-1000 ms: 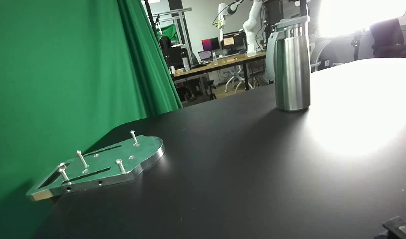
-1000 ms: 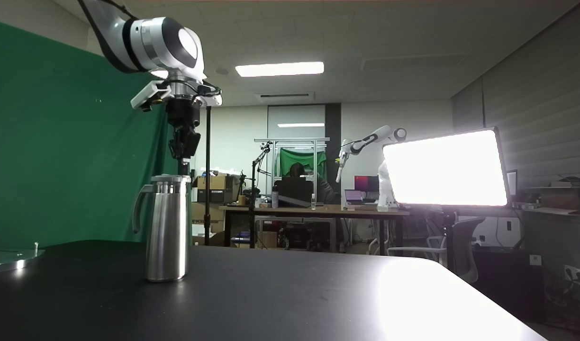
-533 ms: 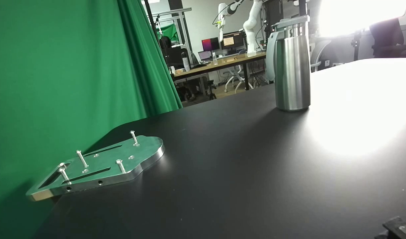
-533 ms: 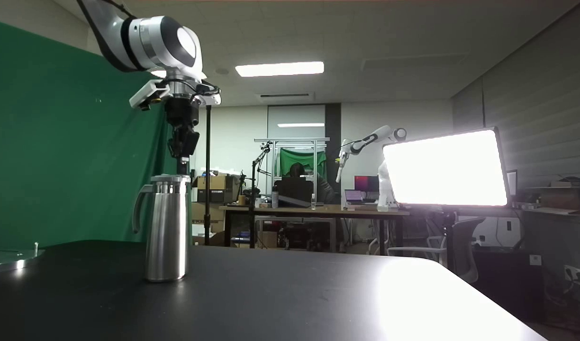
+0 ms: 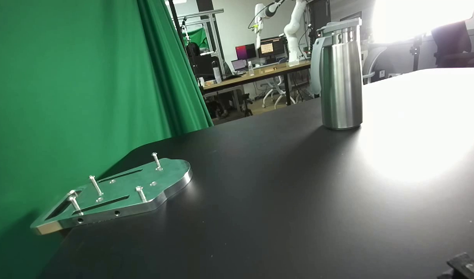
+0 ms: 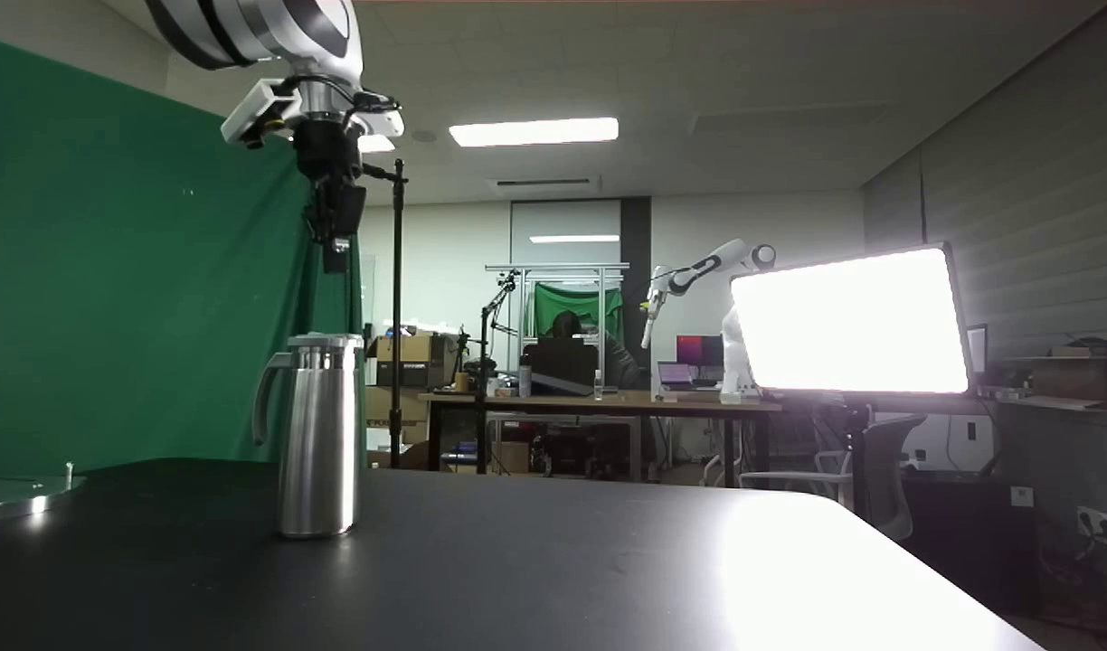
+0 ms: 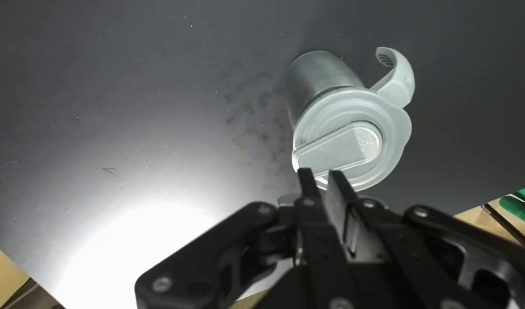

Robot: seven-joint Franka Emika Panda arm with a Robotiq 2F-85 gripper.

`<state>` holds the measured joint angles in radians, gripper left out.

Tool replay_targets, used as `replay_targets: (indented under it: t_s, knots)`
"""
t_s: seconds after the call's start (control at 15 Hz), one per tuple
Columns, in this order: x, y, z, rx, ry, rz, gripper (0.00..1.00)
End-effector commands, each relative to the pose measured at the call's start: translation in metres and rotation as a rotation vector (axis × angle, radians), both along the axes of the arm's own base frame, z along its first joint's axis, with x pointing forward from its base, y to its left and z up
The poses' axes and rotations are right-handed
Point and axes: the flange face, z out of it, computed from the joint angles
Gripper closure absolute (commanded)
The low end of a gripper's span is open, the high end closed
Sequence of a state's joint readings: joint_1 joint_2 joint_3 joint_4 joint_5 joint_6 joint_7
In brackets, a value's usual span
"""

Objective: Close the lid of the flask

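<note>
The tall brushed-steel flask [image 5: 341, 85] stands upright on the black table; it also shows in an exterior view [image 6: 320, 452] and the wrist view [image 7: 316, 71]. Its round grey lid [image 7: 344, 148] lies level on top, and the long tab on it looks flush. The lid shows flat in both exterior views [image 5: 339, 25] [image 6: 325, 341]. My gripper [image 6: 336, 262] hangs above the lid, apart from it. In the wrist view my gripper [image 7: 320, 171] has a narrow gap between its fingers and nothing in it. The fingertips overlap the lid's near edge there.
The flask's grey curved handle [image 7: 399, 81] sticks out to one side. A flat silver plate with upright pegs [image 5: 132, 182] lies at the table's edge by the green curtain [image 5: 74, 77]. A bright lamp panel [image 6: 847, 321] stands beyond the black table [image 6: 517, 561].
My gripper was just above or at the lid a second ago and has risen well clear of it, slightly to the left in that exterior view. The flask and lid have not moved.
</note>
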<state>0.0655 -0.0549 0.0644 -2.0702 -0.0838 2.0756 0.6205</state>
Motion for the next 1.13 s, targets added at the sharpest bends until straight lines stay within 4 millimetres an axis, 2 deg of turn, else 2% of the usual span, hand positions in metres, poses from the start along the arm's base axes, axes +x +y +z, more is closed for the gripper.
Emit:
replay_targets:
  t_s: [0.0,0.53,0.73,0.8,1.07]
  knots:
    - [-0.036,0.0,0.014,-0.019,0.008,-0.004,0.55]
    - [-0.098,0.002,0.004,-0.027,0.052,0.006,0.02]
    - [-0.11,0.003,-0.001,-0.023,0.062,0.006,0.0]
    - [-0.096,0.005,-0.003,-0.03,0.058,0.02,0.0]
    - [-0.105,0.005,-0.004,-0.025,0.061,0.018,0.0]
